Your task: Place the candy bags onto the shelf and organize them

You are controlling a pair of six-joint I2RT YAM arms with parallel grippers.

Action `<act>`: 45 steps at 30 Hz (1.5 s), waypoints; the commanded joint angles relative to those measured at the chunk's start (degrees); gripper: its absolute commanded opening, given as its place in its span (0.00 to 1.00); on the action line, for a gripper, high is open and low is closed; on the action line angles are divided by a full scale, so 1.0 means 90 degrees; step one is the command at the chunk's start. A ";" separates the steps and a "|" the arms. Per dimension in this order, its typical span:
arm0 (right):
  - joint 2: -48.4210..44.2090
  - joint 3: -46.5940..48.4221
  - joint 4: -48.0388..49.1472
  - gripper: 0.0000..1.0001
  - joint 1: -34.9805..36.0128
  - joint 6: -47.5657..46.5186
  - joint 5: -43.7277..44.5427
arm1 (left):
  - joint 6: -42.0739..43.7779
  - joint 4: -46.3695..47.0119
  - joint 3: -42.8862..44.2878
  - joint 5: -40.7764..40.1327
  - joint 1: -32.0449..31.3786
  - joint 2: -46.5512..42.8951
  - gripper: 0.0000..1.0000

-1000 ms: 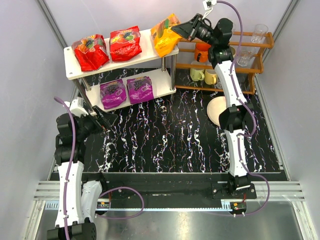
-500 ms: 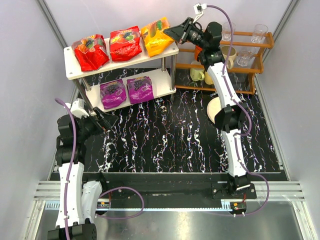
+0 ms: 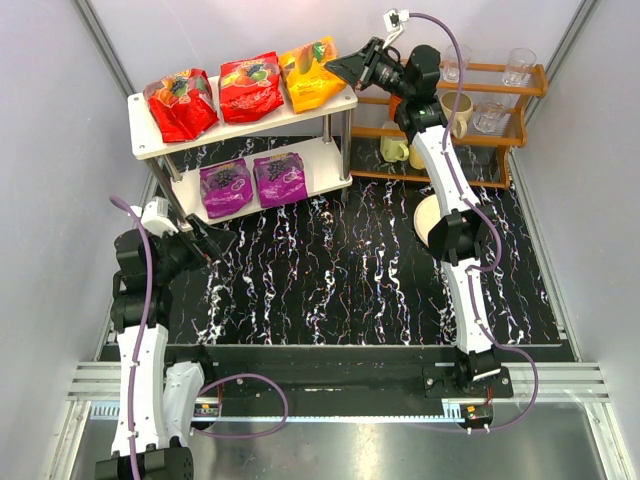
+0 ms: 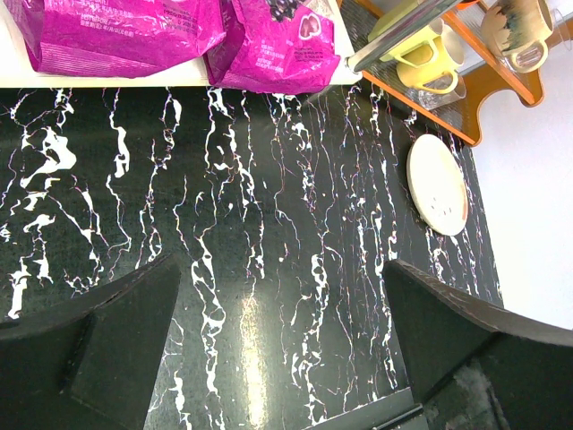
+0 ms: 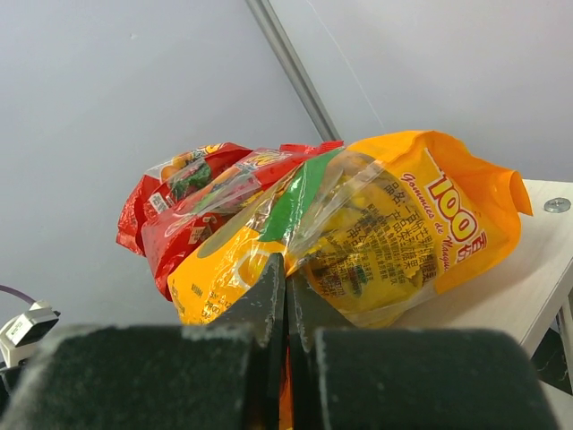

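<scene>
Right wrist view: your right gripper (image 5: pixel 286 309) fingers pinched shut on orange bag (image 5: pixel 403 233) edge, shelf (image 5: pixel 535 269) beneath. Left gripper (image 4: pixel 285 349) fingers spread wide, nothing between them, purple bags (image 4: pixel 279 40) ahead.

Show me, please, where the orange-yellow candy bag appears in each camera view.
Top external: orange-yellow candy bag upper centre, on the right end of the shelf's top board, its right edge at the right claw.
Left wrist: not in it; only the purple candy bags along the top edge.
Right wrist: fills the centre, just beyond the shut claw.
Shared landmark: the white shelf.
</scene>
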 commanded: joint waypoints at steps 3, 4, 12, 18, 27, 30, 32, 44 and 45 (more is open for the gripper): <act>0.0171 -0.0074 -0.0325 0.15 0.0189 -0.0285 -0.0007 | 0.0018 0.0208 0.0033 0.0071 0.0000 -0.0048 0.99; 0.0161 -0.0084 -0.0344 0.21 0.0189 -0.0305 -0.0027 | 0.0028 0.0208 0.0023 0.0090 0.0000 -0.0048 0.99; -0.0210 -0.0279 -0.0520 0.67 0.0141 -0.0607 0.0071 | -0.0011 0.0072 0.0101 0.0081 -0.0009 -0.0194 0.99; -0.0688 -0.0416 -0.0413 0.77 -0.0201 -0.0500 0.0119 | -0.0060 -0.0075 0.0286 0.0061 -0.0009 -0.0341 0.99; -0.1215 -0.0611 -0.0491 1.00 -0.0669 -0.0364 0.0003 | -0.0148 -0.0192 0.0345 0.0129 -0.0009 -0.0390 0.99; -0.1837 -0.1361 -0.0549 1.00 -0.0777 -0.0548 -0.0143 | -0.0109 -0.0290 0.0374 0.0100 -0.0009 -0.0390 0.99; -0.2511 -0.2953 -0.0782 1.00 -0.0787 -0.0889 -0.0096 | -0.0021 -0.0484 0.0413 -0.0172 0.0000 -0.0370 0.99; -0.8879 -1.0995 -0.0354 1.00 -0.0777 -0.2054 0.3399 | 0.0438 -0.0964 0.0560 -0.1208 -0.0009 -0.0058 0.99; -0.9482 -1.1331 -0.0364 1.00 -0.0777 -0.1860 0.3652 | 0.0448 -0.0944 0.0550 -0.1237 -0.0009 -0.0048 0.99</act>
